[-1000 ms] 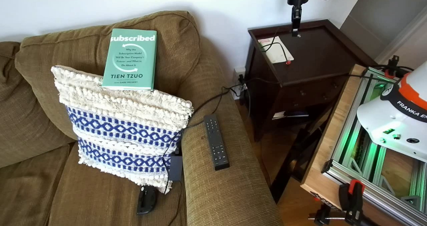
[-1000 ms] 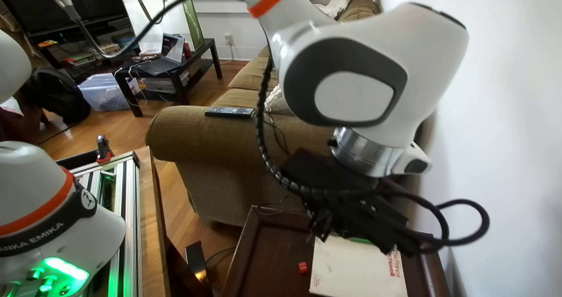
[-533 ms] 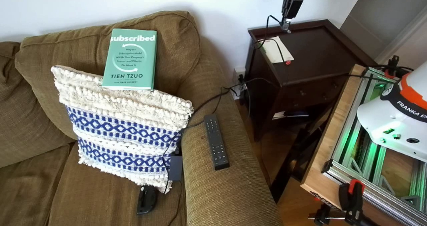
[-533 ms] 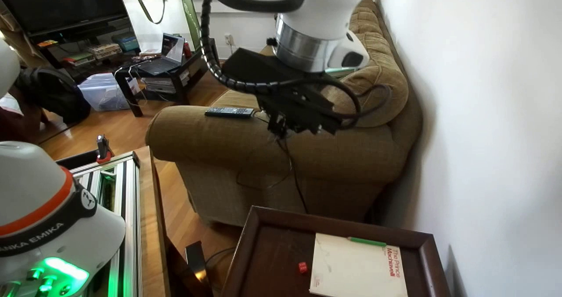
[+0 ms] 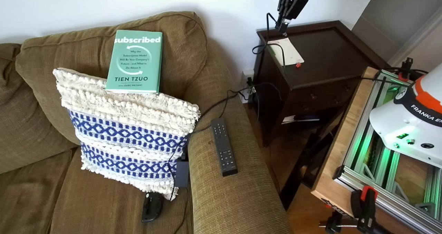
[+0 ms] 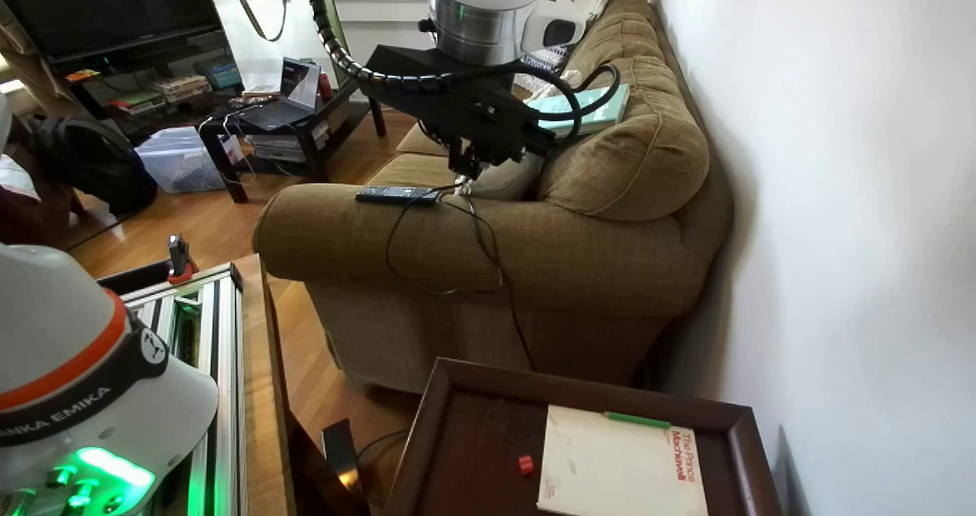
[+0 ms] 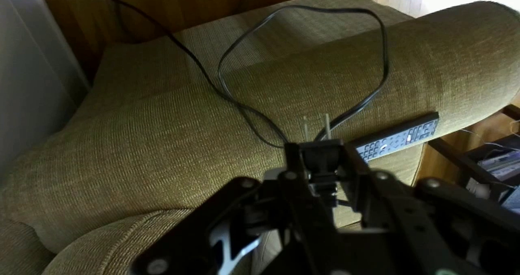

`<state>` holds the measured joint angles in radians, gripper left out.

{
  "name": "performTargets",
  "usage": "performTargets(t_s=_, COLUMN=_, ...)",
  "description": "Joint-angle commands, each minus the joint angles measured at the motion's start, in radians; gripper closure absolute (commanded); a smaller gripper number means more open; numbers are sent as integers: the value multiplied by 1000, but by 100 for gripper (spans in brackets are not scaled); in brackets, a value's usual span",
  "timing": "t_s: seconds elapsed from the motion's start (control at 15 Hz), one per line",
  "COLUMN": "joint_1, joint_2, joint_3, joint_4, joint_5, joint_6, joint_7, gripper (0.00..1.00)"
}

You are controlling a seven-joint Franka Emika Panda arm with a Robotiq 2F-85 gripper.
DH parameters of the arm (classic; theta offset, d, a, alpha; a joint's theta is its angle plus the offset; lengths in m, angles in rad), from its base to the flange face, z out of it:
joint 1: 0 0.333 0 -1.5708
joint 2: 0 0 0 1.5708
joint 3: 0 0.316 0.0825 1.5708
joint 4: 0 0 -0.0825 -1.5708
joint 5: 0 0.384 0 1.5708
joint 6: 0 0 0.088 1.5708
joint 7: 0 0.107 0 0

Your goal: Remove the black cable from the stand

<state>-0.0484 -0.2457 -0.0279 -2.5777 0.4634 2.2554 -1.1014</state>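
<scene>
Gripper [image 7: 321, 152], narrowly parted, pinches the black cable [image 7: 385, 63] by its plug [image 7: 322, 160].

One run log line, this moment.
black gripper: shut on two-pronged black plug | thin black cable: looped, off top of dark reddish-brown wooden stand | release: not yet

A sofa [image 6: 595, 264], a patterned pillow [image 5: 127, 137] and a television [image 6: 114, 5] mark a home living room

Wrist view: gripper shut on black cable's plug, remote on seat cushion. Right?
Wrong place for the remote: it lies on the sofa arm, as the wrist view shows. The gripper is shut on the plug of the black cable.
</scene>
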Motion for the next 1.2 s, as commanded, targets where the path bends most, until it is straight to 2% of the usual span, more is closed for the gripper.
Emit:
performTargets(t_s=0.0, joint_1=33, joint_2=-1, joint_3=-37, joint_4=0, joint_5=-10, joint_6=2, joint_7=5, gripper=72)
performTargets(t_s=0.07, joint_1=33, joint_2=-1, joint_3=-38, joint_4=0, joint_5=-10, joint_6=2, joint_7=4, gripper=93)
performTargets(t_s=0.13, joint_1=43, joint_2=29, joint_3=-38, joint_4=8, joint_5=2, joint_6=55, joint_7=-27, gripper=93)
performTargets(t_s=0.53, joint_1=59, joint_2=321, joint_3=-25, joint_4=76, joint_5=-122, joint_6=566, joint_7=-89, gripper=93)
performTargets(t_s=0.87, joint_1=38, joint_2=579, joint_3=-10, joint_4=172, joint_5=-111, joint_6=837, joint_7=-129, gripper=93)
performTargets(t_s=1.13, joint_1=-6, joint_2=733, joint_3=22, joint_4=272, joint_5=-114, joint_6=951, joint_7=-149, gripper=93)
